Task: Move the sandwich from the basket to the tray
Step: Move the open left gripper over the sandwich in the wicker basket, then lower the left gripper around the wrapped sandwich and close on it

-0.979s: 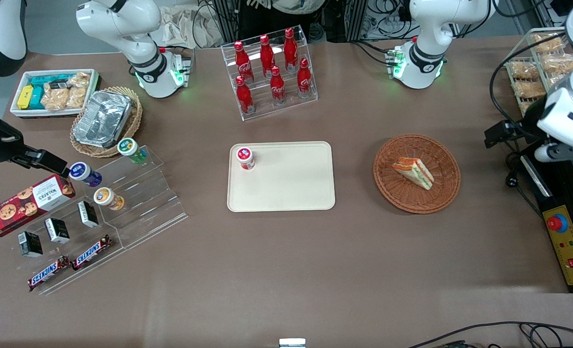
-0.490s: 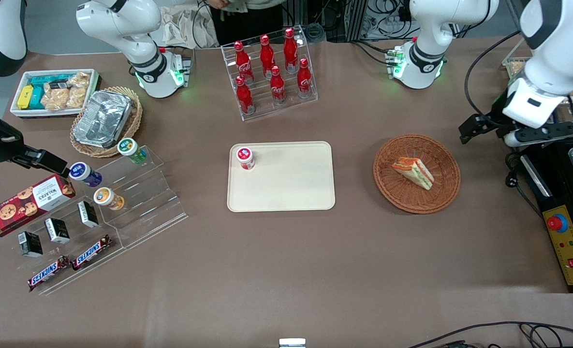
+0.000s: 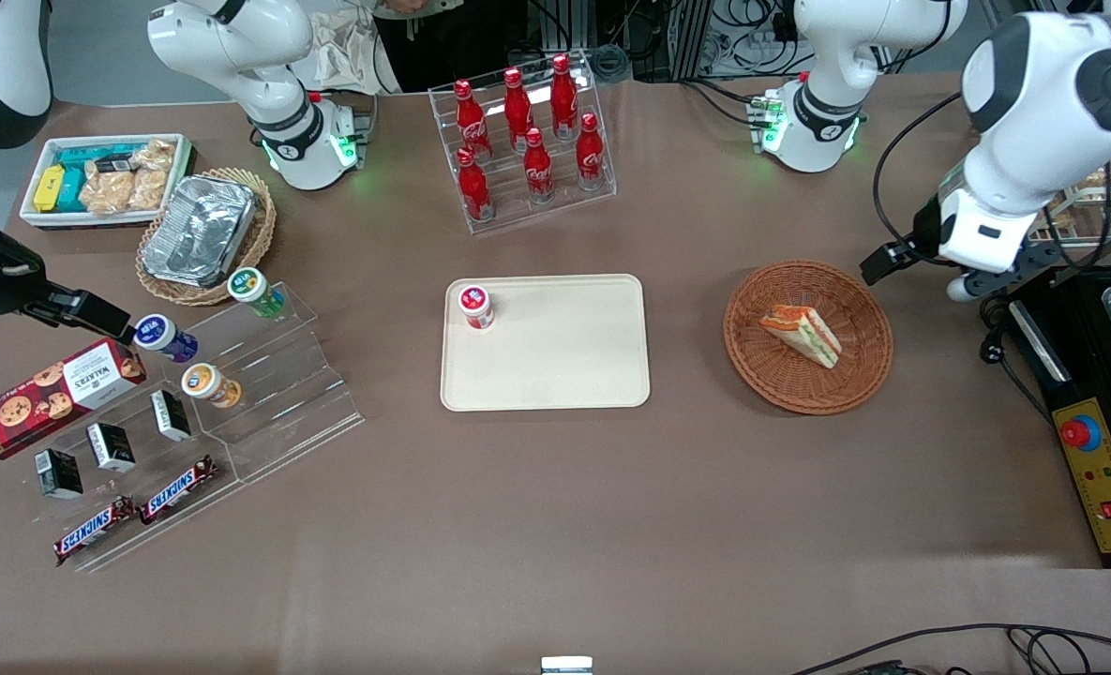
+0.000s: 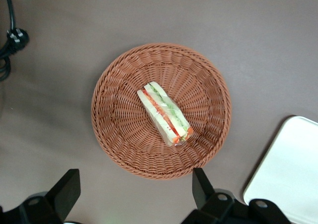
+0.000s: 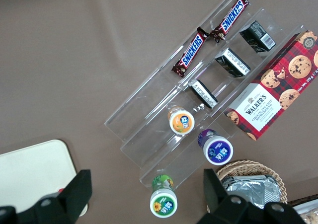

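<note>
Sandwich lies on side mid-basket, wedge clear of rim, so you get open access from above. End effector spread wide, empty, hovering near basket edge. Tray well apart on bench, mostly bare for drop.

- Basket: reddish-brown woven wicker, ribbed and rough.
- Sandwich in the basket: soft white bread, glossy clear wrap.
- Tray beside the basket: smooth matt cream plastic.
- Tabletop: matt brown.
- End effector above the basket: matt black plastic fingers, spread apart.
</note>
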Action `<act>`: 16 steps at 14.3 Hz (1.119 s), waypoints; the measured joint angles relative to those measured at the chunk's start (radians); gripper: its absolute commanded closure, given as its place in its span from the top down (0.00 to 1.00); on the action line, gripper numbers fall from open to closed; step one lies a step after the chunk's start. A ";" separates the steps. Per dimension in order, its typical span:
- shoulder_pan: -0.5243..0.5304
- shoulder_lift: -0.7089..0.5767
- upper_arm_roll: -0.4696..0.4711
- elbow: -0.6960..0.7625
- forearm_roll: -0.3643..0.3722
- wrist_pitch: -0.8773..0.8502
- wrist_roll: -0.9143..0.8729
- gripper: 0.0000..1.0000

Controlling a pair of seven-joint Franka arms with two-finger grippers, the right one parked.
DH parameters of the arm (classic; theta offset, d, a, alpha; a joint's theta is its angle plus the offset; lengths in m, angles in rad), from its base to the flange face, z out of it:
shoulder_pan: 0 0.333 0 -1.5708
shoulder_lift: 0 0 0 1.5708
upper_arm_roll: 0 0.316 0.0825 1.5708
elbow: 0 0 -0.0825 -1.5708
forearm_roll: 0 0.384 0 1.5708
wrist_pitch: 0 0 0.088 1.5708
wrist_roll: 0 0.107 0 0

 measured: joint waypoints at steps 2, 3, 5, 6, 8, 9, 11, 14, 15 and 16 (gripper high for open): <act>0.000 0.001 0.000 -0.069 -0.001 0.041 -0.052 1.00; 0.001 0.001 0.000 -0.099 -0.001 0.061 -0.072 0.99; 0.004 0.003 0.000 -0.143 -0.005 0.102 -0.098 0.99; 0.009 0.004 0.001 -0.156 -0.017 0.112 -0.107 0.99; 0.018 0.009 0.003 -0.173 -0.055 0.145 -0.125 0.99; 0.020 0.013 0.003 -0.181 -0.063 0.172 -0.156 0.99; 0.018 0.030 0.000 -0.195 -0.069 0.237 -0.235 0.99; 0.013 0.077 -0.019 -0.200 -0.080 0.323 -0.355 0.99; 0.012 0.098 -0.028 -0.202 -0.088 0.355 -0.396 0.99; 0.011 0.122 -0.037 -0.204 -0.095 0.391 -0.432 0.99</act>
